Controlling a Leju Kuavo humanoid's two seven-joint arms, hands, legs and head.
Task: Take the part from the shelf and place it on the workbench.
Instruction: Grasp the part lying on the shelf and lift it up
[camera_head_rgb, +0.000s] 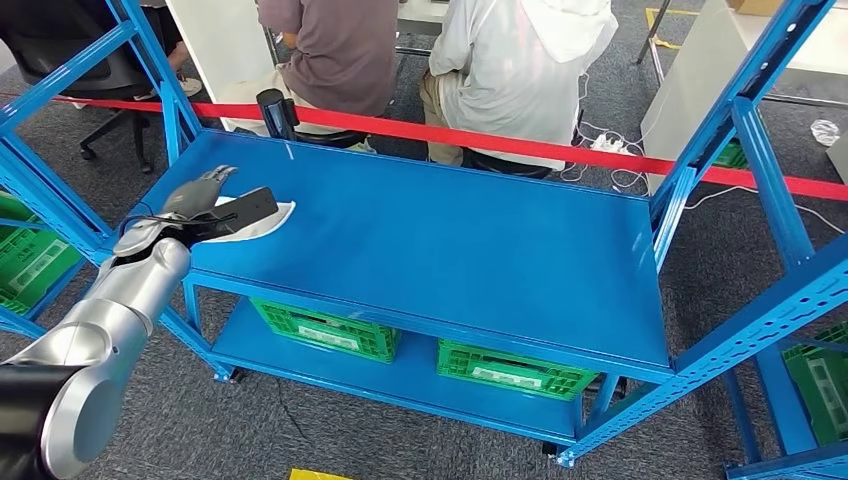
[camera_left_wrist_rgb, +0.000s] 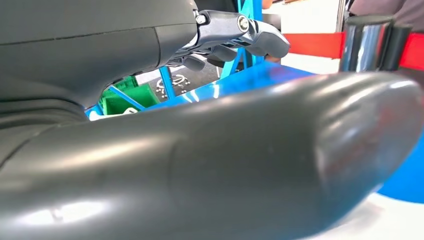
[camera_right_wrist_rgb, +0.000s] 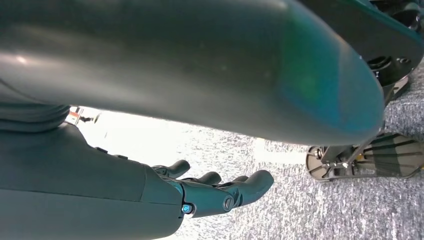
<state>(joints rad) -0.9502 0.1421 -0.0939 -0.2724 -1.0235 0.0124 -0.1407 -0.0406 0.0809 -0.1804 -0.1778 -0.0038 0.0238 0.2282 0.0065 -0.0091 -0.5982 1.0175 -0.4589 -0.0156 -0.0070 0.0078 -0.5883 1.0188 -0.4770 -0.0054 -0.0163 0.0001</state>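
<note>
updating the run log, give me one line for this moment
stage: reach | left hand: over white part on blue shelf, hold unclear | right hand: hanging, empty, fingers apart

Shelf bright blue. Crates beneath green with white labels. Barrier tape red. Part white. Left hand grey; arm silver. Floor speckled grey carpet.

A: Room on the shelf top?
B: Bare blue right of the left hand, which lies on a white part at the left end. Uprights box the right end, red tape runs behind w/ people sat beyond
</note>
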